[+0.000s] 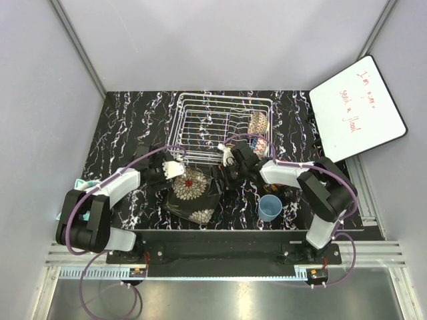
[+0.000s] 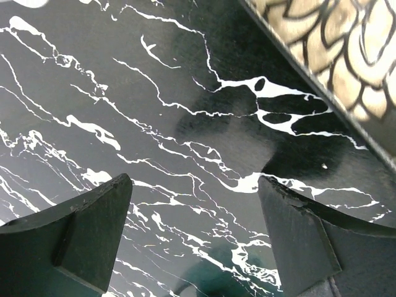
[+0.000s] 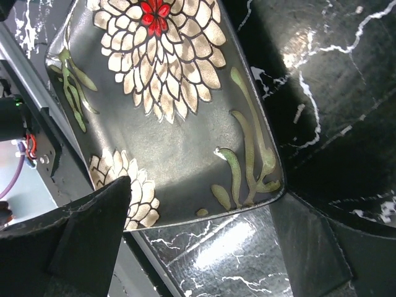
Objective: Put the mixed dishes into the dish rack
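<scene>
Spread fingers above dark floral plate

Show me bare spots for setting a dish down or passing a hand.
Bare table left of the rack, and a narrower strip between rack and whiteboard. The rack's left half shows no dishes. Crowded in front of the rack: left gripper, right gripper, dark plate, blue cup.
</scene>
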Controlling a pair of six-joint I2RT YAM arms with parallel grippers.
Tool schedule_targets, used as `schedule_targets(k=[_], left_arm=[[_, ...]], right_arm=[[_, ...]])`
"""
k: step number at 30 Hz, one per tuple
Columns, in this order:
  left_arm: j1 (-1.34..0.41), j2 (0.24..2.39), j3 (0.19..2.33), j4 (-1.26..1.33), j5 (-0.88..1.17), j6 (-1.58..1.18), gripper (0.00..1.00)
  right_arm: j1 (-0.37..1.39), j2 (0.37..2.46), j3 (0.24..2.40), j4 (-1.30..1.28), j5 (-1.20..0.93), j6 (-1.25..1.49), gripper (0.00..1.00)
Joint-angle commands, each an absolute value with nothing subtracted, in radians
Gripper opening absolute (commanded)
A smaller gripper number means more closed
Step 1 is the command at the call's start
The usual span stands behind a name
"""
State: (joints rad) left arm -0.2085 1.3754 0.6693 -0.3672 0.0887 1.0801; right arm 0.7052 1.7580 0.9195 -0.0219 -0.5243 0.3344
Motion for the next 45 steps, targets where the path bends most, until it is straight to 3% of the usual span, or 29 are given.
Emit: schedule_targets(k=[1,23,26,31,36,45], left_arm=[[-0.222,1.362,0.6,-0.353,0.089,1.08,0.88],[-0.276,1.163,0.537,-0.563,0.149,1.012,0.88],[-0.285,1.135,0.534,-0.587,0.158,1.008,0.88],[-0.285,1.135,0.52,-0.589,0.158,1.022,0.87],[-0.287,1.137,0.525,-0.583,0.17,1.022,0.87],[-0.336,1.184,0.552,-0.546,0.169,1.019,0.87]], right_arm=[[0.712,1.821,0.943,-0.083,-0.548,0.357,1.0],[0.706,1.927,1.107,-0.143,-0.446,0.316,0.94],[0.707,1.869,1.095,-0.147,-0.394,0.314,1.0],[0.716,1.654,0.956,-0.209,-0.318,0.285,1.0],[0.716,1.557,0.851,-0.218,-0.402,0.307,1.0],[0.718,1.735,0.931,-0.16,-0.537,0.316,0.93]])
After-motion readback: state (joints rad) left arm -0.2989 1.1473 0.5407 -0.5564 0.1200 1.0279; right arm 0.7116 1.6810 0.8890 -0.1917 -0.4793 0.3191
